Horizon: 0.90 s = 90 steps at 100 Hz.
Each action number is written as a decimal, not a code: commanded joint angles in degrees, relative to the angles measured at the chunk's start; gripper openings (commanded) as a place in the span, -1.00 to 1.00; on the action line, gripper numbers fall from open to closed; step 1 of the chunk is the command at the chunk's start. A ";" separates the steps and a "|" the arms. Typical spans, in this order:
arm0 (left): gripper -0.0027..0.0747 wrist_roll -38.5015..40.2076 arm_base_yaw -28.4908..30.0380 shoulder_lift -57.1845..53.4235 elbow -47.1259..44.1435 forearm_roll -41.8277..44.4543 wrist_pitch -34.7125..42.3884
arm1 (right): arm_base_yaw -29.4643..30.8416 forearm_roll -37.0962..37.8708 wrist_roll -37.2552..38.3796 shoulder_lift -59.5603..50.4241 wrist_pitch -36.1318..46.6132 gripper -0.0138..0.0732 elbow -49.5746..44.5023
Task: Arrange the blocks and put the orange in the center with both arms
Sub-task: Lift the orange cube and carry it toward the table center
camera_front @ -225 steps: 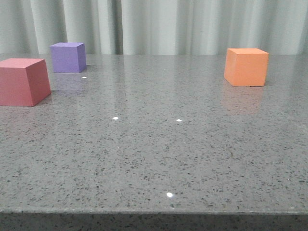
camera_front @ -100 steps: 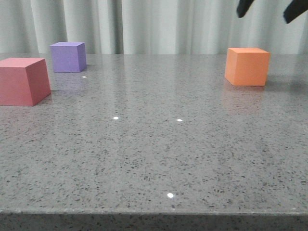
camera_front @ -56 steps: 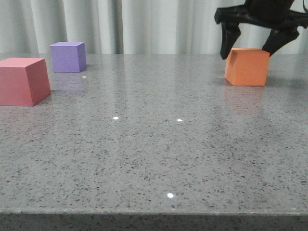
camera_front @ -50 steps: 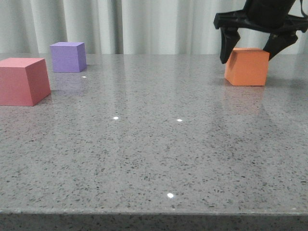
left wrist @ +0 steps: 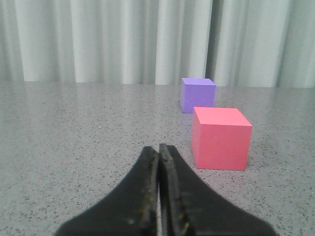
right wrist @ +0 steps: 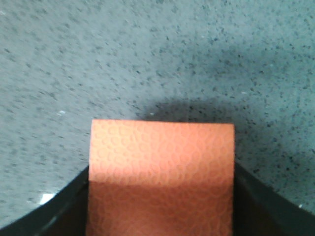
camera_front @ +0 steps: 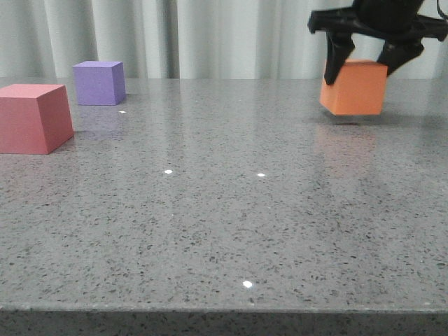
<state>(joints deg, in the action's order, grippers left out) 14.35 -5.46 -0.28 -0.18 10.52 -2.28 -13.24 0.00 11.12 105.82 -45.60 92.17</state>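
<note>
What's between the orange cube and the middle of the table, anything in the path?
Nothing visible. The right gripper holds the orange cube just off the table at far right. The stretch toward the middle shows only bare surface. The red-pink cube and purple cube sit far left.

Glossy speckled stone table point(camera_front: 210, 231); matte, faintly pebbled orange cube point(right wrist: 161, 162).

The matte red-pink cube point(camera_front: 33, 117) sits on the speckled grey table point(camera_front: 224, 224), far left of the matte orange cube point(camera_front: 354, 87). The matte purple cube point(camera_front: 99, 82) sits just behind the red-pink one.
</note>
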 commanded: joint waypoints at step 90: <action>-0.98 0.26 0.24 -1.71 -2.38 -0.11 4.18 | -21.73 14.76 25.93 17.82 -11.52 0.13 37.07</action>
<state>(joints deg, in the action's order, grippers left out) 14.35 -5.46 -0.28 -0.18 10.52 -2.28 -35.00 12.85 35.93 126.46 -58.54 126.35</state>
